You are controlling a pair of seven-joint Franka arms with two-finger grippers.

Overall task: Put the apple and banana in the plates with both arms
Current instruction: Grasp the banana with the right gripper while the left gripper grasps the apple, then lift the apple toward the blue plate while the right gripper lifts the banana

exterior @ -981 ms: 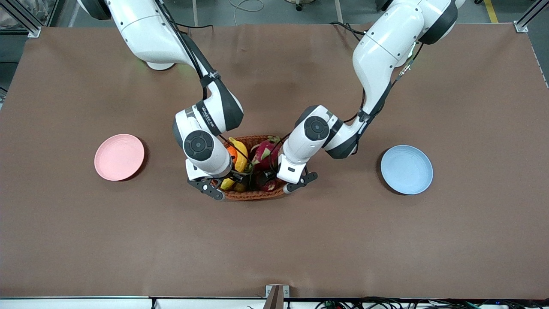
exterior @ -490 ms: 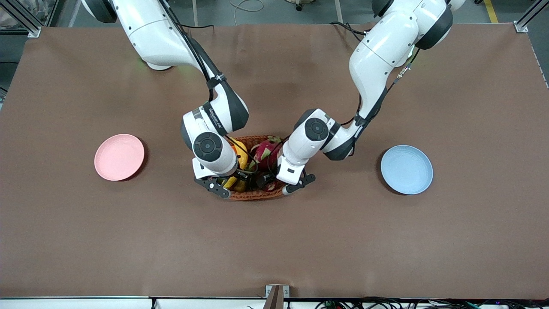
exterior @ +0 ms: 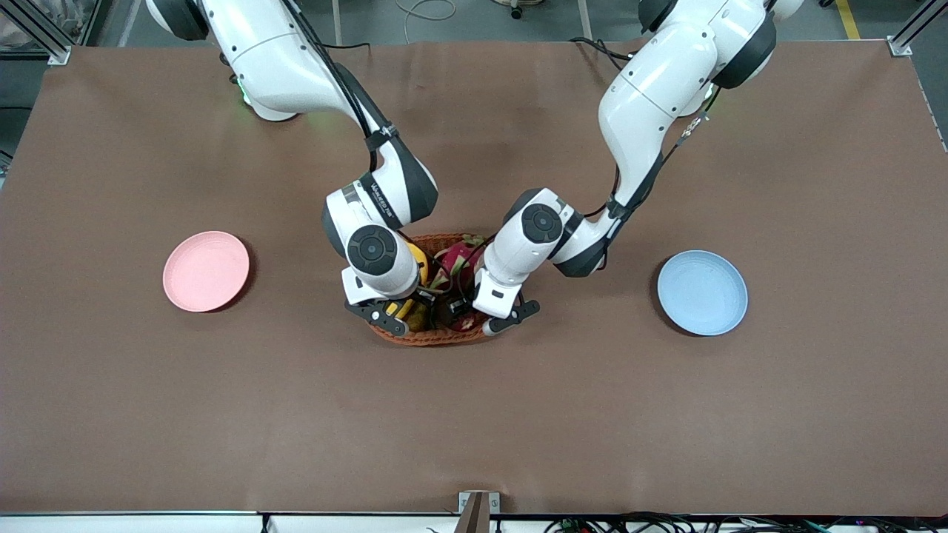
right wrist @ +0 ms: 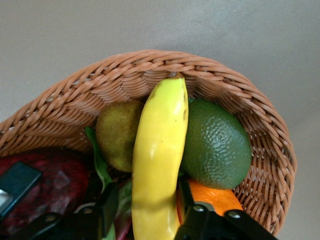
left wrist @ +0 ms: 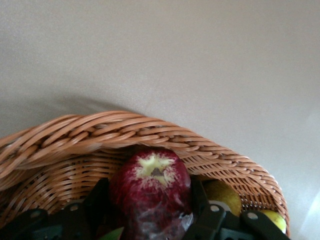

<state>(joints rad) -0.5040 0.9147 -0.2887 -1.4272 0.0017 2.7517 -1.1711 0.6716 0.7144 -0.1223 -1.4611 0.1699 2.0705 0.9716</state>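
The dark red apple [left wrist: 150,185] lies in the wicker basket [left wrist: 100,130], at the side nearer the front camera [exterior: 465,321]. My left gripper [left wrist: 149,194] is down in the basket [exterior: 465,314], closed on the apple, with one finger on each side of it. The yellow banana [right wrist: 157,150] lies across the other fruit in the basket [exterior: 421,268]. My right gripper [right wrist: 146,197] is open astride the banana [exterior: 404,311], with a gap at one finger. The pink plate [exterior: 206,271] lies toward the right arm's end and the blue plate [exterior: 702,292] toward the left arm's end. Both plates are bare.
The basket [exterior: 437,339] sits mid-table between the plates. It also holds a pink dragon fruit [exterior: 453,263], a dark green avocado [right wrist: 217,145], an orange [right wrist: 210,197] and a brownish-green fruit [right wrist: 117,135]. Both wrists crowd close together over it.
My right arm has shifted toward the left arm's end, over the basket and onto the banana. My left arm has edged slightly toward the right arm. Both plates are unmoved.
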